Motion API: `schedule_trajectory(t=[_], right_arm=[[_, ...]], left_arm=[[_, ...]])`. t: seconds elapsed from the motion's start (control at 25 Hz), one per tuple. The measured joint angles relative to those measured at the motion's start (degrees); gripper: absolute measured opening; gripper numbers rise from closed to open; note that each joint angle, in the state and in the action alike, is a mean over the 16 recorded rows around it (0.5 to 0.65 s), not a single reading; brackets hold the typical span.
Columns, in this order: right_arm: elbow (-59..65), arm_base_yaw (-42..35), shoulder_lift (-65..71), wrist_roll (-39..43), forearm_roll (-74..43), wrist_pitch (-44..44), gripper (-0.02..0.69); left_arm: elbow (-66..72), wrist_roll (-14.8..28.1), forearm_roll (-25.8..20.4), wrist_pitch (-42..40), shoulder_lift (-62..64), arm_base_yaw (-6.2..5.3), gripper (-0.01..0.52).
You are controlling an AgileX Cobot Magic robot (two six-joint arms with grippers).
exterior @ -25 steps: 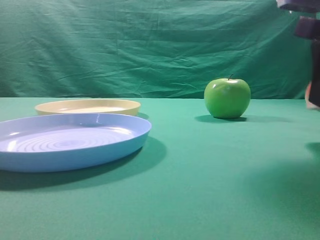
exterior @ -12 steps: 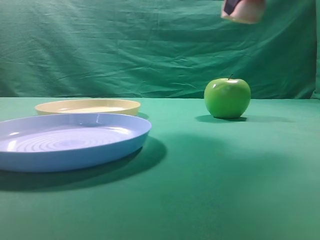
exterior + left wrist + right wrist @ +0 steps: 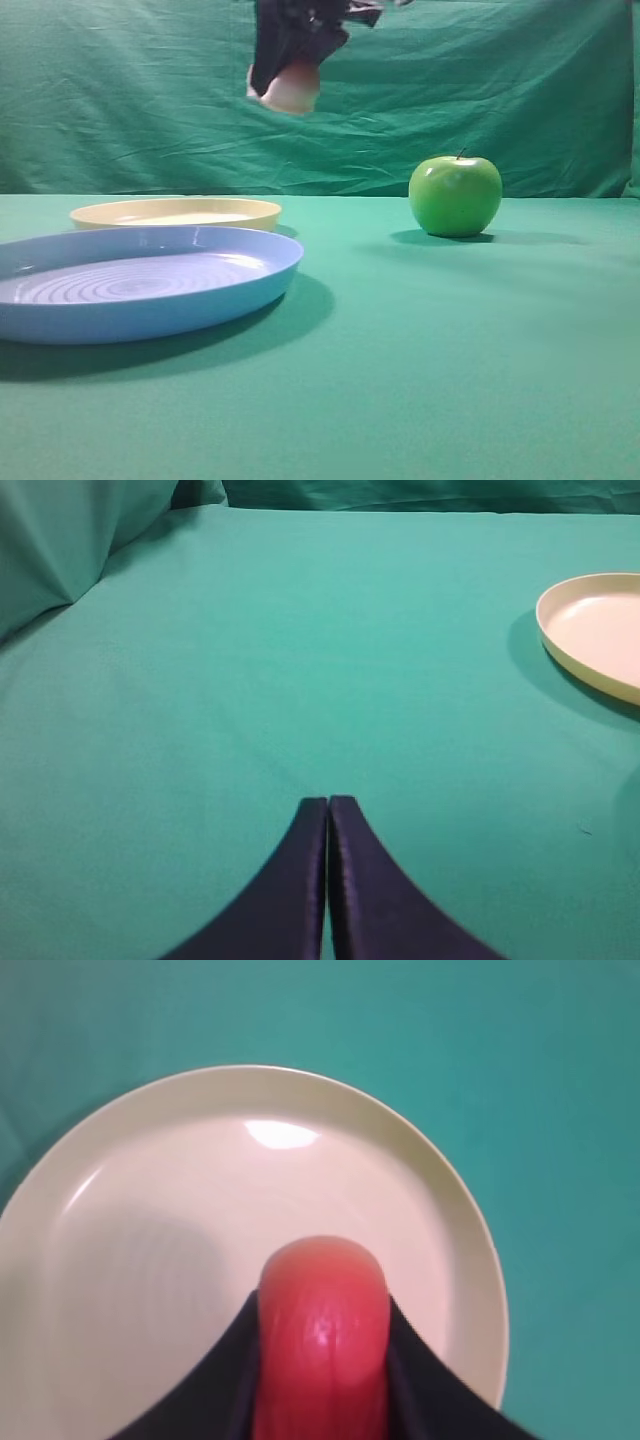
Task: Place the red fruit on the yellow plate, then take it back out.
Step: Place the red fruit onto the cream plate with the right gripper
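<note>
I see the green surface (image 3: 450, 350) carrying the yellow plate (image 3: 440, 1210). My right hand (image 3: 292, 60) hangs directly above that plate, clamped on the red fruit (image 3: 322, 1345). My left hand (image 3: 327, 805) sits apart from the plate, fingers pressed together, empty.

right arm: the top edge of the exterior high view is cutting it off; only the dark right gripper (image 3: 292, 62) is showing.
red fruit (image 3: 290, 88): the fingers are covering its upper part in the exterior high view; the bottom edge of the right wrist view is cropping it (image 3: 322, 1345).
yellow plate (image 3: 176, 213): the blue plate (image 3: 140, 280) is hiding its near rim; the right edge of the left wrist view is cutting it (image 3: 590, 630); the near edge is running out of frame in the right wrist view (image 3: 150, 1190).
blue plate: the left edge is cropping it.
left gripper (image 3: 328, 880): the bottom edge is cutting off its base.
</note>
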Motion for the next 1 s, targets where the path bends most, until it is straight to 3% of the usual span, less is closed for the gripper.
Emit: schedule_trajectory(t=[0.16,0.56,0.68,0.8,1.0], right_arm=[[-1.0,0.7,2.9,-1.4,1.8,-2.8,0.256],[-1.2,0.9,4.3,-3.9,5.1,-4.2,0.543],[-1.2,0.8,2.9,-3.7,5.2,-2.3,0.592],[-1.2,0.3,0.4,-2.7,5.1,0.8,0.573],[-1.2,-1.4,-5.9,1.3,4.8,8.2,0.408]], left_arm=[[0.0,0.0,0.0,0.0,0.0,0.0,0.0],[0.0,0.0,0.0,0.0,0.0,0.0,0.0],[0.0,0.0,0.0,0.0,0.0,0.0,0.0],[0.0,0.0,0.0,0.0,0.0,0.0,0.0],[0.0,0.0,0.0,0.0,0.0,0.0,0.0]])
